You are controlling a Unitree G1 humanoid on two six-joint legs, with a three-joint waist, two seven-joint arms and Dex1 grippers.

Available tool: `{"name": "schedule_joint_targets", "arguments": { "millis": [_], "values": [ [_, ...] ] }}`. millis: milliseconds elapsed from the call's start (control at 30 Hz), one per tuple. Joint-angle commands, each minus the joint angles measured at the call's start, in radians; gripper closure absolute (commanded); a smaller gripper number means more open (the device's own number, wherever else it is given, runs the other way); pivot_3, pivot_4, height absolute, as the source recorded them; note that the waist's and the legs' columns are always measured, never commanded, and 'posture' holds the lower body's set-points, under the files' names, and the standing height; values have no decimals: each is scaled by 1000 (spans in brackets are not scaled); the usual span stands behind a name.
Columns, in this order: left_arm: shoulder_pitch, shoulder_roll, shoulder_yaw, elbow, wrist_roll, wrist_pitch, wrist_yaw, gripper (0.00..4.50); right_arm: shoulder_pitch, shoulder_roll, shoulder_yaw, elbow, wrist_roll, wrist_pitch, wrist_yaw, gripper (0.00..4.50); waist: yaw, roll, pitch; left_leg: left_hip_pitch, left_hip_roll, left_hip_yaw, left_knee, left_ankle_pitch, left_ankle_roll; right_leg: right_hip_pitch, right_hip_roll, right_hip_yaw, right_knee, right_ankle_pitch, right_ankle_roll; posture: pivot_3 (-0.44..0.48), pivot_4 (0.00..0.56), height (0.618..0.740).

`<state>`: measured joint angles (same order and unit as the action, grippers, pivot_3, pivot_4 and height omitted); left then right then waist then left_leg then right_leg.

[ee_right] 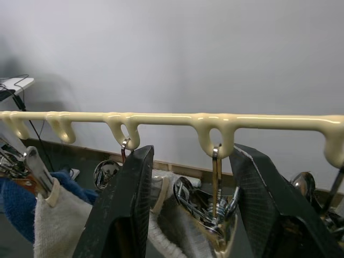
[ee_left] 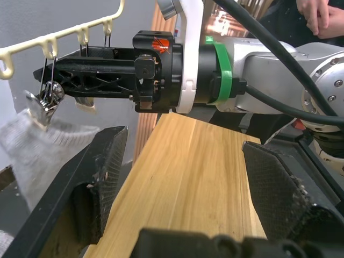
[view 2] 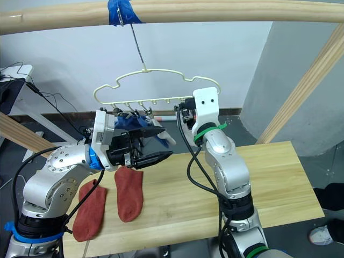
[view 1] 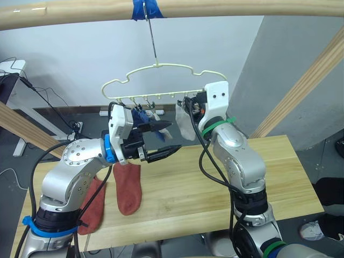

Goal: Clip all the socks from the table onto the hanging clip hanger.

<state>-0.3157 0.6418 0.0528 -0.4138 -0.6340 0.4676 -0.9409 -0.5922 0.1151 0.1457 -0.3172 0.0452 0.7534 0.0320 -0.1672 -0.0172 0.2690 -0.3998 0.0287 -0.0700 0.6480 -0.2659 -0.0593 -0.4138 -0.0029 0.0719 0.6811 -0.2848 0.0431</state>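
Right claw [ee_right: 188,215], spread, is reaching at the hanger [view 1: 161,80] clips beside a grey sock [view 1: 185,121]; left claw [view 1: 164,141] is hovering spread; two red socks [view 1: 129,188] are waiting below on the table [view 1: 279,172].

Both eye views look forward and down from the head over the table [view 1: 215,177], with the clip hanger [view 1: 161,80] at twelve o'clock; they share almost the whole scene. The left wrist view looks close along its fingers across the tabletop toward the right gripper [ee_left: 59,80]. The right wrist view sits very near the hanger's clip bar, facing the wall.
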Motion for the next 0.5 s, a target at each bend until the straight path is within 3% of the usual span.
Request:
{"name": "schedule_joint_targets", "arguments": {
  "millis": [33,500],
  "values": [
    [2,2,9,-23,1,-18,1,725,-24,17,15,-15,12,-15,6,2264,0,0,0,0,0,0,0,0,0,0,0,0,0,0,0,-207,249,740],
    [5,2,8,-22,-5,-16,-5,725,61,21,48,-146,-21,75,-48,2264,0,0,0,0,0,0,0,0,0,0,0,0,0,0,0,-217,249,740]
  ]
}}
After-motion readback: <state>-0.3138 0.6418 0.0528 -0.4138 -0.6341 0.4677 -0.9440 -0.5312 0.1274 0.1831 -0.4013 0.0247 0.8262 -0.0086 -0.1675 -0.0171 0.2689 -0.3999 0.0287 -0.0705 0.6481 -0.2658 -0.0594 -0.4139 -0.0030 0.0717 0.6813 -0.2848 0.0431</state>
